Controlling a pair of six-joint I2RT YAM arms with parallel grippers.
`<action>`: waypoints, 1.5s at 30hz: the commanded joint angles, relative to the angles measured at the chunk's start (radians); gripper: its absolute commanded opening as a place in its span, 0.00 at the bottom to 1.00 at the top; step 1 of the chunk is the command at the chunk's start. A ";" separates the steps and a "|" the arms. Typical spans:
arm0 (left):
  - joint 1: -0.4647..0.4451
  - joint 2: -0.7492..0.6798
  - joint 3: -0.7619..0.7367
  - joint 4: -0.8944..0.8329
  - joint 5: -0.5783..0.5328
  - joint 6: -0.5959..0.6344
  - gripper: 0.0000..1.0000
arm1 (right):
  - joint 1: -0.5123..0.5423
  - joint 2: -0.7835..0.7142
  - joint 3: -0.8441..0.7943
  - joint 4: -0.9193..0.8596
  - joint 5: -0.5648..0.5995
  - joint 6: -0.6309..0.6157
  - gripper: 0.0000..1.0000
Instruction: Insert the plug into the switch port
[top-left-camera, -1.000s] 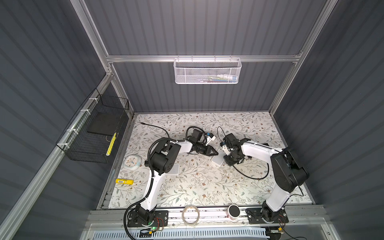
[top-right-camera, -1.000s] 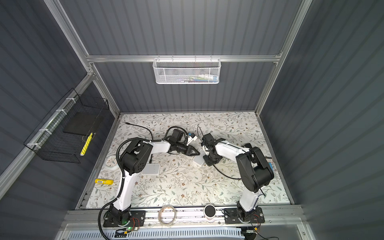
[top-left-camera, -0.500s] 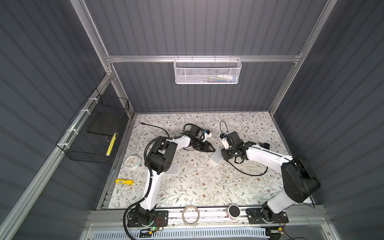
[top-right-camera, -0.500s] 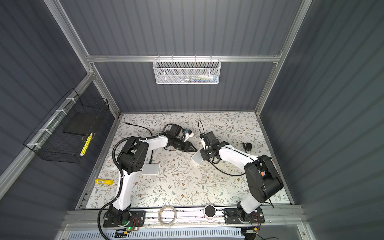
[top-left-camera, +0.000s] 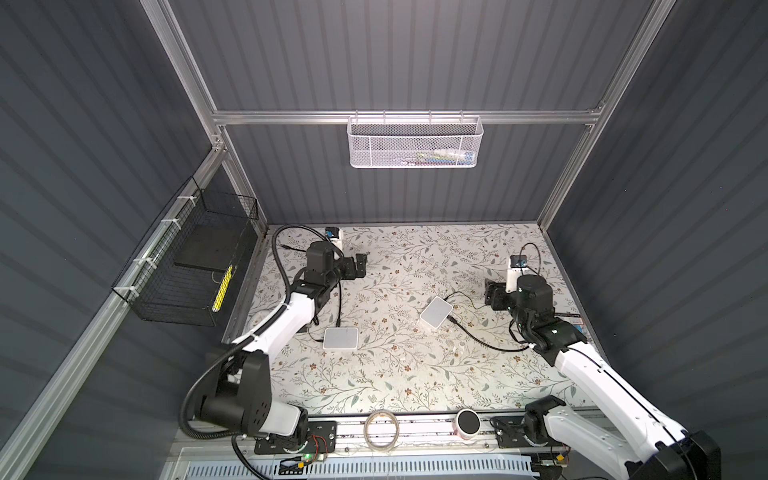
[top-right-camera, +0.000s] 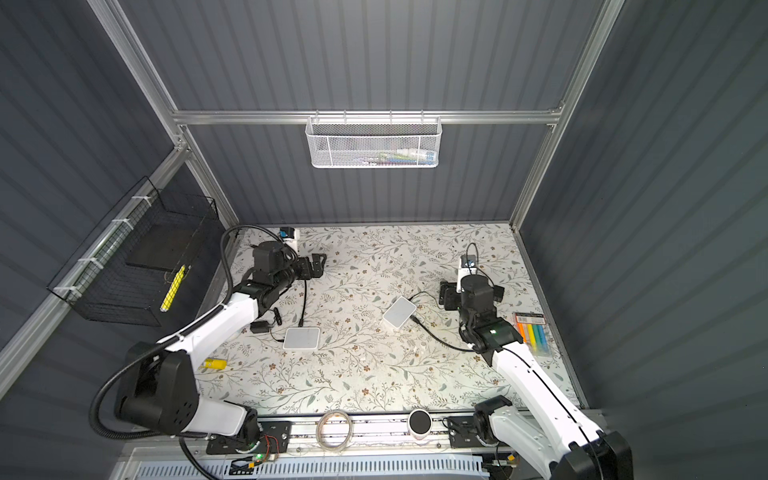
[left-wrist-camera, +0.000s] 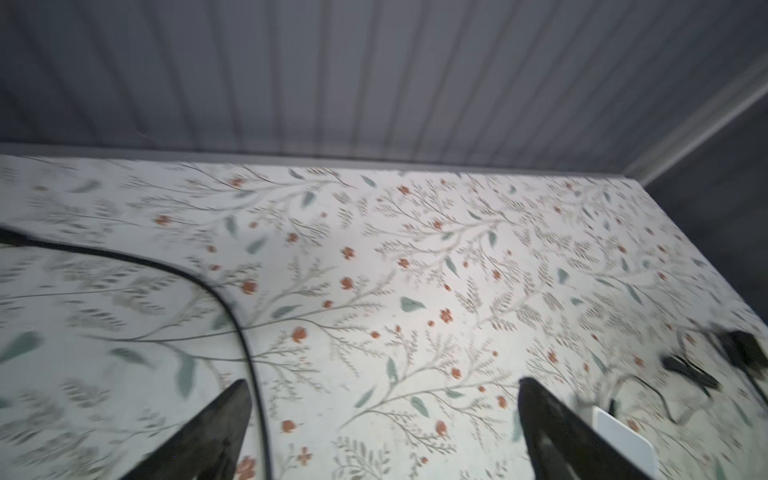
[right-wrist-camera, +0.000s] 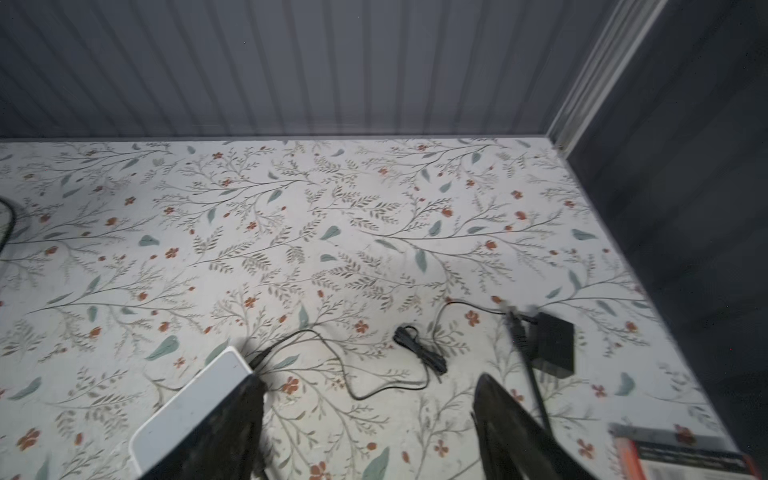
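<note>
Grey ribbed enclosure walls around a floral-printed desk (top-left-camera: 395, 374).

Task item: small white square switch box (top-left-camera: 435, 312), flat on the desk right of centre, turned diagonal to the desk edges. Black plug (top-left-camera: 451, 320) at the box edge facing the right arm; judged seated in the port, port itself too small to confirm. Not to be confused with the second white square box (top-left-camera: 340, 337) nearer the left arm.

Left pincer (left-wrist-camera: 383, 383): spread fully, holding nothing. Dark fingers (left-wrist-camera: 216, 432) over bare desk toward the far left, well apart from the switch box.

Right pincer (right-wrist-camera: 369, 382): spread wide, holding nothing; near the switch box, not touching. Box corner beside one finger (right-wrist-camera: 232, 428) in the right wrist view, outside the gap.

Governing relation: switch box toward desk centre from the right pincer, between the two arms, right arm clearly nearer. Plug long axis diagonal, from the box edge toward the near right of the desk. For any re-seating push, approach along that axis with the right pincer; brace the opposite box edge with the left pincer.

Change against one second earlier: then both pincers crowded together at the switch box; now spread, parted and drawn back to opposite sides. Switch box position roughly as before.
</note>
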 joint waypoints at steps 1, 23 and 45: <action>0.011 -0.045 -0.105 0.082 -0.352 0.021 1.00 | -0.050 -0.020 -0.075 0.092 0.077 0.052 0.87; 0.121 0.194 -0.417 0.573 -0.443 0.199 1.00 | -0.237 0.224 -0.433 0.896 0.156 -0.047 0.99; 0.229 0.325 -0.463 0.799 -0.196 0.207 1.00 | -0.276 0.550 -0.360 1.151 -0.047 -0.118 0.99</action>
